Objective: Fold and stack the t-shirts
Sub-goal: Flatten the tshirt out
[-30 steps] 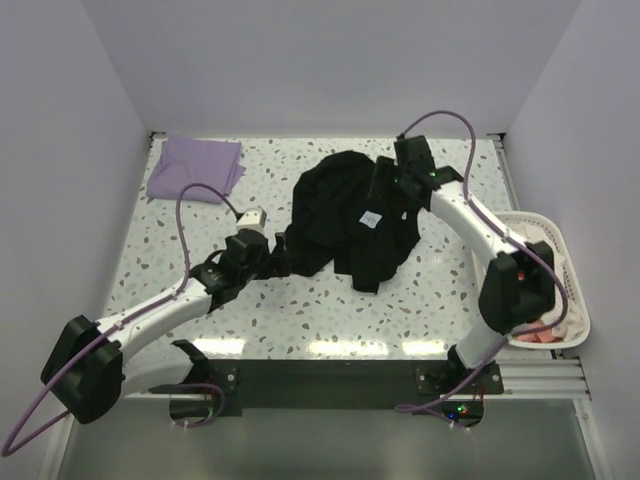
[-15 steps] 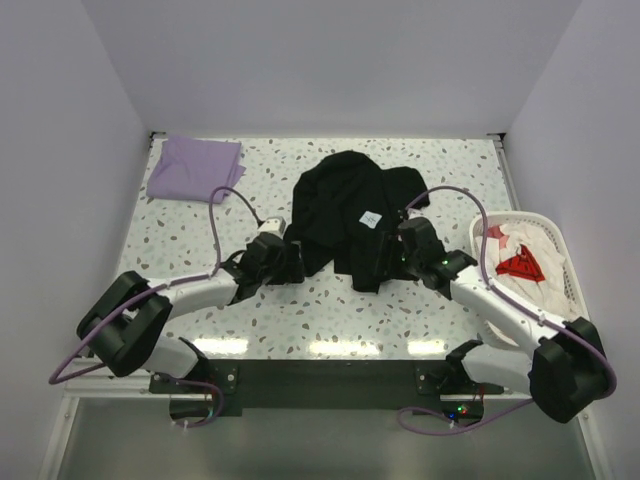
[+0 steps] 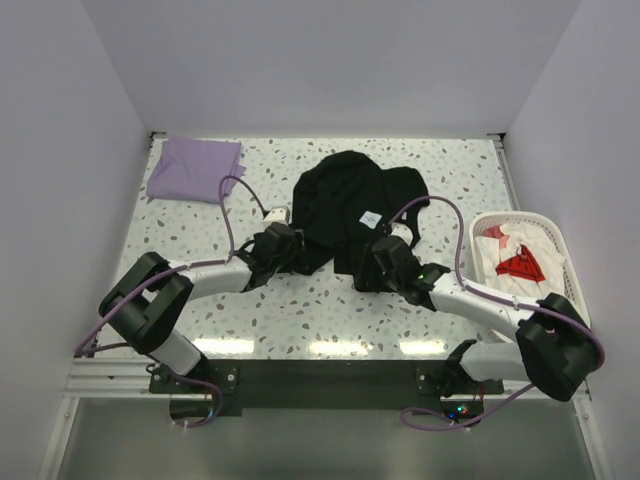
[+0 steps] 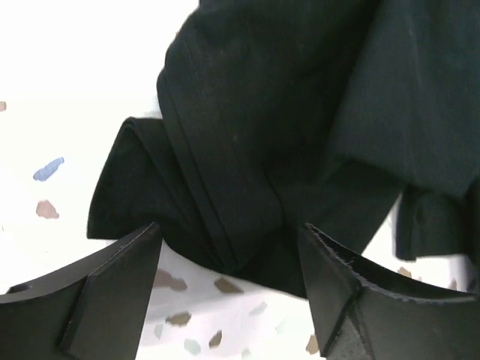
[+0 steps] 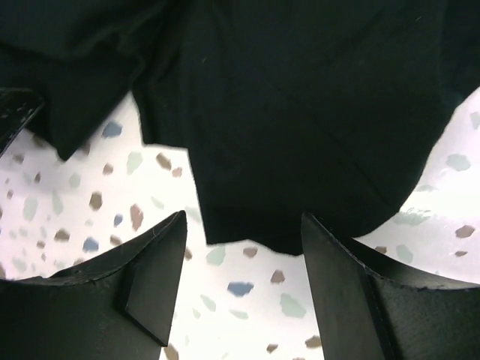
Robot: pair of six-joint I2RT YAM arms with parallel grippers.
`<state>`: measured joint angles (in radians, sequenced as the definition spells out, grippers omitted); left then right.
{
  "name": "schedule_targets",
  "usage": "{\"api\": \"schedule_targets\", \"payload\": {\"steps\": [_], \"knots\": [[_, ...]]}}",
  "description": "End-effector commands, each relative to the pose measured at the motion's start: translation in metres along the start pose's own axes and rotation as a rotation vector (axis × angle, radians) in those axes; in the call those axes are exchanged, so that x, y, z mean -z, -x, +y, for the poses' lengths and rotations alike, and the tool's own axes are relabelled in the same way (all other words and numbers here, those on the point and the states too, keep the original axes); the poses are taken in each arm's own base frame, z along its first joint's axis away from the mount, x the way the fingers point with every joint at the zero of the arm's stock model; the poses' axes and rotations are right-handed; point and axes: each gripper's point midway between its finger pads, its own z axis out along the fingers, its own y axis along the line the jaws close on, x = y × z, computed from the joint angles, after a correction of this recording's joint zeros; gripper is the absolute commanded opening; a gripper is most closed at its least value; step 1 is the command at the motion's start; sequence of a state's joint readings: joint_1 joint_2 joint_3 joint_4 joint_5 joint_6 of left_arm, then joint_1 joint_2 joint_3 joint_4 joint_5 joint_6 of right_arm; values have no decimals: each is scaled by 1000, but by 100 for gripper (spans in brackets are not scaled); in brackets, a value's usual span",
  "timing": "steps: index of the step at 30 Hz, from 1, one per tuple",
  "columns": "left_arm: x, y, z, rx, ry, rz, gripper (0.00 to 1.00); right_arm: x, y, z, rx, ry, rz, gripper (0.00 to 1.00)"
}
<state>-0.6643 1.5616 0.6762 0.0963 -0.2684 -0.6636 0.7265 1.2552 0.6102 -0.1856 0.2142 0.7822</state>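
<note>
- Desk: white top with a speckled terrazzo pattern;
- Black t-shirt: crumpled, middle of the far half; small white label showing;
- Lavender t-shirt: folded, far left corner; well apart from the black one;
- Basket: white plastic, right edge.

black t-shirt; lavender t-shirt; table white, multicolour speckles; basket white

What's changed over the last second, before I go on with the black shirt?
The right gripper swung from the far side of the black t-shirt back to its near hem. The left gripper came down to its near left fold. Both are open, holding nothing. The black t-shirt, lavender t-shirt and basket stayed put.
</note>
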Motion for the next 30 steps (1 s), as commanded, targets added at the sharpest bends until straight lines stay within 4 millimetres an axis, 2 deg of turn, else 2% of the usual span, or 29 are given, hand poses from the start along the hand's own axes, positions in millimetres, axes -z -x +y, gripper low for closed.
{"api": "schedule_targets", "payload": {"steps": [1, 2, 4, 5, 6, 8, 9, 11, 12, 15, 16, 18, 19, 20, 22, 24, 27, 30], "knots": [[-9, 20, -2, 22, 48, -64, 77, -11, 27, -3, -65, -54, -145, 66], [-11, 21, -2, 22, 55, -65, 75, -14, 27, -4, -63, -63, -147, 66], [-14, 27, -3, 23, 62, -70, 63, -20, 25, -7, -62, -89, -139, 63], [-14, 28, -2, 21, 65, -69, 58, -22, 30, -6, -60, -101, -155, 63], [-14, 33, 0, 29, 71, -77, 48, -26, 28, -10, -52, -126, -145, 61], [-12, 42, 10, 47, 85, -86, 38, -28, 32, -15, -39, -169, -155, 58], [-10, 43, 14, 53, 88, -87, 27, -29, 33, -18, -36, -185, -158, 52], [-2, 52, 21, 71, 86, -103, 20, -31, 35, -24, -29, -218, -164, 38], [0, 56, 32, 88, 103, -112, 15, -31, 37, -26, -30, -226, -170, 25], [15, 68, 47, 128, 114, -144, 11, -29, 44, -36, -33, -262, -165, 3], [26, 75, 50, 141, 119, -165, 10, -25, 47, -39, -21, -275, -161, 0], [36, 84, 56, 164, 125, -205, 9, -11, 61, -40, -23, -275, -201, 0], [49, 90, 60, 171, 138, -225, 9, -4, 64, -47, -5, -304, -208, 0], [54, 90, 66, 178, 158, -228, 10, 9, 77, -47, -19, -294, -246, 0], [70, 97, 74, 195, 182, -260, 10, 22, 85, -54, -4, -310, -255, 0], [78, 101, 83, 213, 197, -278, 10, 39, 102, -66, -40, -312, -292, 0], [91, 106, 91, 246, 204, -307, 11, 56, 116, -84, -61, -325, -302, 0], [98, 110, 97, 274, 204, -326, 13, 61, 127, -95, -64, -347, -304, 0]]}}
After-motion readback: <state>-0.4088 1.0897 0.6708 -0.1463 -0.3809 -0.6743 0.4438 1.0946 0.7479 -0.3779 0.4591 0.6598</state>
